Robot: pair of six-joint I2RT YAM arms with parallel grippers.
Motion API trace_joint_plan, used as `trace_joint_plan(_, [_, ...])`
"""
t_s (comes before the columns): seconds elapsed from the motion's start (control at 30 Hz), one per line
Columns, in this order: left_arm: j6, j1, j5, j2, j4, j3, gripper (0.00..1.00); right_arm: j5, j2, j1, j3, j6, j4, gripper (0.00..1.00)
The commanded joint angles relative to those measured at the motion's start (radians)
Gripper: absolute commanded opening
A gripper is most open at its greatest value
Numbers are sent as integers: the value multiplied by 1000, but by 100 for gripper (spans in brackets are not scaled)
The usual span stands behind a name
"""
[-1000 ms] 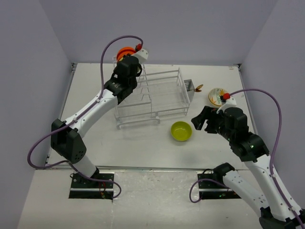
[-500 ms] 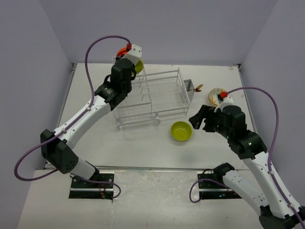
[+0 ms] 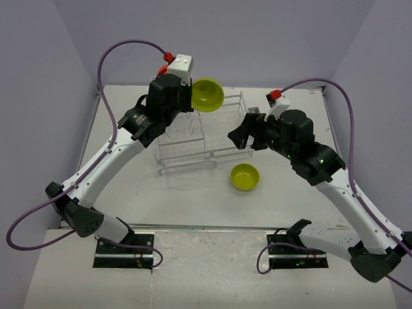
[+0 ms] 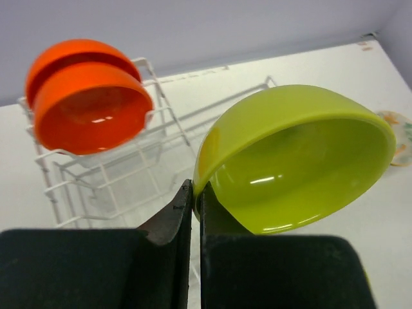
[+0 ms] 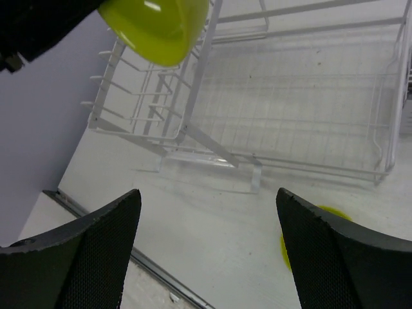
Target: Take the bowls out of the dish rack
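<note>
Left claw: the left claw (image 4: 193,193) is pinched tight on the rim of a plain lime-green round bowl (image 4: 296,167), held aloft above the large white wire dish rack (image 3: 222,132).
Right claw: the right claw (image 5: 206,219) hangs wide open and empty beside the rack.
In rack: a plain orange-red round bowl (image 4: 90,112) stands on edge in the taller slotted end, with a second orange-red bowl (image 4: 71,51) right behind it.
Worktop: a second lime-green bowl (image 3: 245,176) sits upright on the white worktop (image 3: 129,187), just in front of the rack.

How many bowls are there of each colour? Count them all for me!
Orange: 2, front orange bowl and back orange bowl
Green: 2, held green bowl and loose green bowl
Flowery: 1, flowery bowl
Total: 5 bowls
</note>
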State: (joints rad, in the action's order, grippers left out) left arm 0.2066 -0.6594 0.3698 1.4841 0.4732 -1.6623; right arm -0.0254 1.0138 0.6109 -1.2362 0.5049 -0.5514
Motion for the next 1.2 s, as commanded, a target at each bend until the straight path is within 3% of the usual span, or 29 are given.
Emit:
trace_joint_plan(0.0, [146,-48,-140,-28,36,-37,0,131,71,30,-112,-66,21,86])
trace_joint_plan(0.13, [165,-112,-143,-25,45,-36,0,261,155,39,-196,-121,-2,82])
trace_joint_plan(0.23, [181,-140,-161,-21,47,-25,0,340,190,39,-236,-155,-24,73])
trace_joint_plan(0.33, [195,-154,-183,-12,45,-10,0,397,224,46,-244,-169,-31,57])
trace_joint_plan(0.37, [197,-158,-186,-8,44,-4,0,409,238,47,-243,-170,-31,39])
trace_joint_plan(0.43, [201,-161,-192,-5,42,-4,0,452,252,47,-229,-169,-33,18])
trace_joint_plan(0.47, [203,-163,-190,-4,42,-2,0,461,252,47,-223,-169,-33,2])
trace_joint_plan(0.6, [191,-161,-163,-1,56,-14,0,469,244,47,-184,-149,-27,0])
trace_joint_plan(0.63, [183,-163,-149,7,71,-30,13,466,241,47,-166,-135,-33,0])
trace_joint_plan(0.67, [168,-161,-147,5,97,-43,49,467,230,43,-154,-132,-39,0])
trace_joint_plan(0.7, [143,-161,-137,-1,113,-71,99,466,224,35,-140,-125,-66,0])
trace_joint_plan(0.9, [44,-161,201,-201,174,-70,100,153,123,-163,120,-85,-171,0])
trace_joint_plan(1.03, [-32,-158,401,-303,134,-4,100,42,78,-188,243,-101,-174,0])
trace_joint_plan(1.17, [-49,-118,445,-308,165,7,100,-53,121,-186,273,-101,-171,0])
